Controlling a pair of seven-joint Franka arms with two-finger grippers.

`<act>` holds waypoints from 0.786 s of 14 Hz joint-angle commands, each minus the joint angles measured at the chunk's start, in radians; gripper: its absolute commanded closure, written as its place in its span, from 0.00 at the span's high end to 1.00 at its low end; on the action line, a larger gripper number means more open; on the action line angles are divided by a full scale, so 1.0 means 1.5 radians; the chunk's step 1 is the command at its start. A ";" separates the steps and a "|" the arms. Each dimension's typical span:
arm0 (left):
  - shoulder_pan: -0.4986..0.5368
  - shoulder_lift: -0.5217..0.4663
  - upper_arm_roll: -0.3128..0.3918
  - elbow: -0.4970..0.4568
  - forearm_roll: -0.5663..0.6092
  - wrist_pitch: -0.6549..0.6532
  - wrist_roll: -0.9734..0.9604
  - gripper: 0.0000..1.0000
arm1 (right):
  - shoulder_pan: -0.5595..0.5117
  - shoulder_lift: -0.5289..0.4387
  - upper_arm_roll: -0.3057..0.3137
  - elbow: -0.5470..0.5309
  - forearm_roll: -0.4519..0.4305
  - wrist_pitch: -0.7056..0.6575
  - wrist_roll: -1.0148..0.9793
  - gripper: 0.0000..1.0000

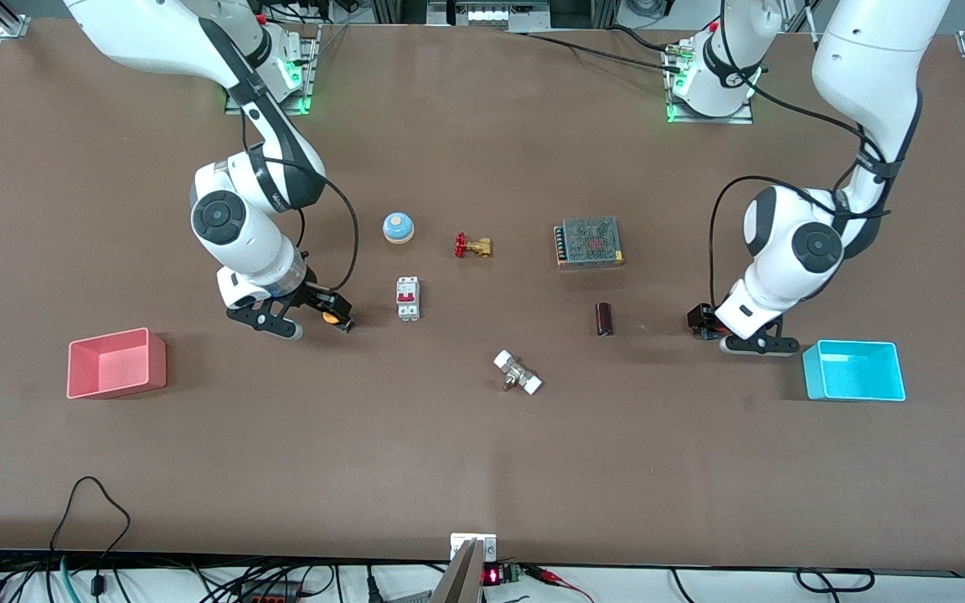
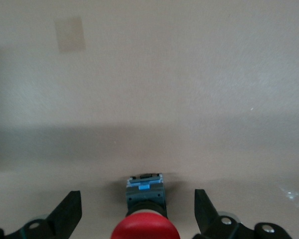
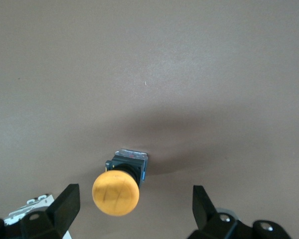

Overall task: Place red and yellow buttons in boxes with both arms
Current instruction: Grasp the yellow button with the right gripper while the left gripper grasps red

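The yellow button (image 3: 115,192) stands on the table below the open fingers of my right gripper (image 3: 134,203), untouched by either finger. In the front view it (image 1: 330,317) sits at my right gripper (image 1: 325,313), beside the pink-red box (image 1: 116,363). The red button (image 2: 145,226) stands between the open fingers of my left gripper (image 2: 137,211), with gaps on both sides. In the front view my left gripper (image 1: 703,323) is low over the table next to the cyan box (image 1: 854,370), and the red button is mostly hidden under it. Both boxes are empty.
Between the arms lie a blue dome bell (image 1: 399,227), a brass valve with red handle (image 1: 473,246), a white circuit breaker (image 1: 408,298), a mesh-covered power supply (image 1: 589,242), a dark cylinder (image 1: 605,319) and a white-ended fitting (image 1: 518,373).
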 commanded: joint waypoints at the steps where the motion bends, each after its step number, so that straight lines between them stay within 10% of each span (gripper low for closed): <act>1: -0.009 -0.006 0.002 -0.009 0.002 0.012 -0.014 0.74 | 0.007 0.030 0.002 0.025 -0.022 0.006 0.025 1.00; 4: -0.008 -0.007 0.002 -0.006 0.002 0.012 -0.007 0.34 | 0.011 0.040 0.002 0.028 -0.023 0.007 0.026 1.00; 11: 0.016 -0.029 0.012 0.088 0.002 -0.114 0.062 0.24 | 0.016 0.052 0.002 0.035 -0.023 0.011 0.026 0.74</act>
